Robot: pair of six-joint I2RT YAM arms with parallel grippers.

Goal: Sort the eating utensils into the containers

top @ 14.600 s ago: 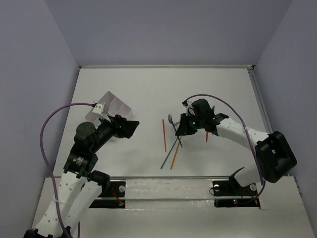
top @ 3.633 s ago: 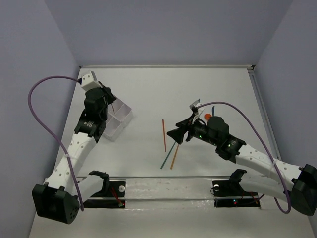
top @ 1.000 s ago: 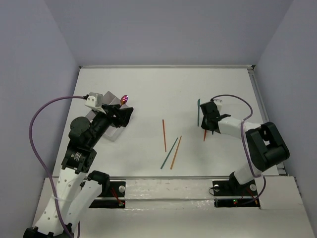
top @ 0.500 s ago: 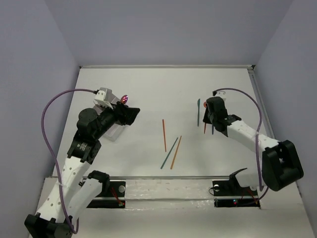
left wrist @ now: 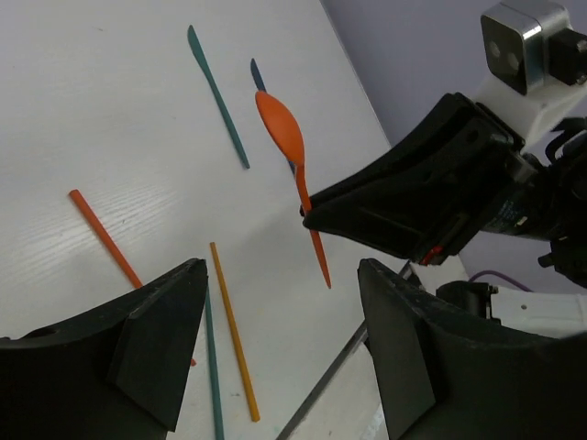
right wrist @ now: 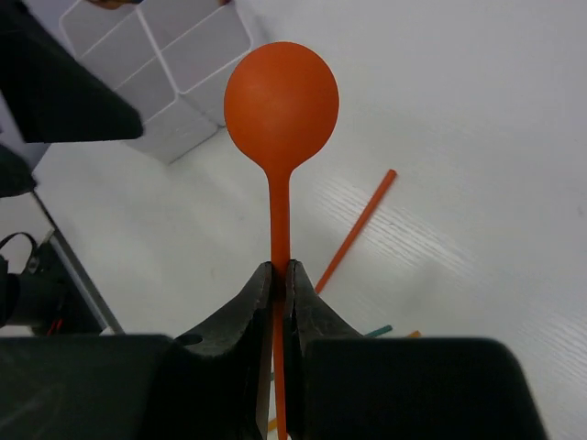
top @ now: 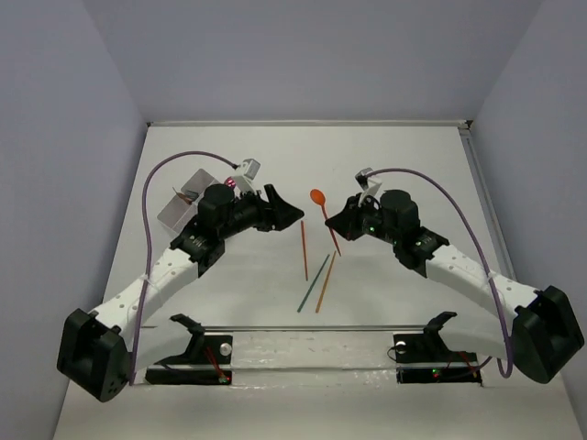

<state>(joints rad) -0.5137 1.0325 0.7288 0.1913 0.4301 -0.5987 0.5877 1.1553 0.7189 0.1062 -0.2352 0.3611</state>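
**Tray** (top: 176, 213): lay at approx 10 o'clock on the table (top: 413, 156), partly under my left arm. In the right wrist view its dividers (right wrist: 174, 55) showed at 11 o'clock. Contents of compartments: could not tell.

**Left pincer** (top: 286, 213): reached toward table centre with the jaws wide apart and nothing between them. The left wrist view confirmed both fingers (left wrist: 138, 339) spread, facing the spoon.

**Loose sticks:** a red-orange stick (top: 304, 249), a teal stick (top: 314, 282) and an orange stick (top: 325, 282) lay on the table at 6 o'clock of the two pincers, none gripped.

**Spoon** (top: 317, 196): was off the table, clamped by the handle in my right pincer (top: 341, 218). The right wrist view showed the fingers (right wrist: 257, 302) closed tight on the handle, with the bowl (right wrist: 281, 96) sticking out ahead at 12 o'clock.

**Key relation:** in the top view the spoon's long axis ran approx 11 to 5 o'clock, bowl end toward the left pincer, near it but not touching. The tray sat at 9–10 o'clock from the right pincer, beyond the left one, so the left arm was the nearer to it. Judgement: a hand-over looked likely. If so, the left jaws would need to close across the handle, not the bowl.

**Far right:** a teal piece (left wrist: 217, 96) and a dark blue piece (left wrist: 257, 69) lay flat, unsorted.
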